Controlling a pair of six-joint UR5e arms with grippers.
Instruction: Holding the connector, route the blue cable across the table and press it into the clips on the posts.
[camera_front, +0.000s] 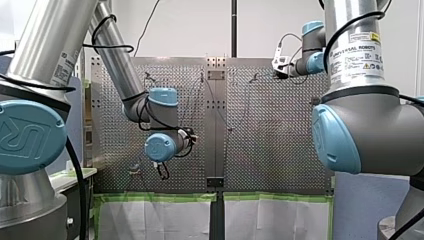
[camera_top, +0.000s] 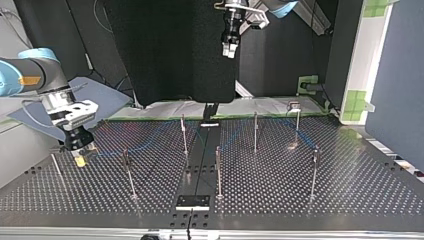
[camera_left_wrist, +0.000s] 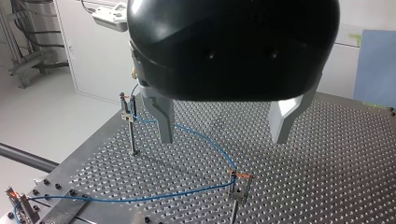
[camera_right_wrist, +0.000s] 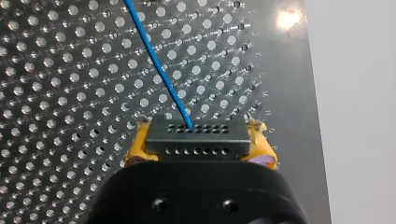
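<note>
My right gripper (camera_right_wrist: 198, 156) is shut on a black connector (camera_right_wrist: 196, 135), which sits between its yellow pads (camera_right_wrist: 137, 149) just above the perforated table. The blue cable (camera_right_wrist: 159, 60) leaves the connector and runs away over the plate. At the top view's left, the same gripper (camera_top: 80, 159) hangs low by a thin post (camera_top: 56, 165). My left gripper (camera_left_wrist: 224, 126) is open and holds nothing, high over the table (camera_top: 230, 50). Below it the cable (camera_left_wrist: 205, 140) passes through clips on three posts (camera_left_wrist: 128, 114) (camera_left_wrist: 239, 182).
Several thin posts stand on the table (camera_top: 350, 190), among them one (camera_top: 184, 135) and another (camera_top: 255, 132) either side of the centre seam, and a nearer one (camera_top: 314, 172). A black bracket (camera_top: 192, 201) lies at the near edge. Green tape (camera_front: 160, 197) lines one table edge.
</note>
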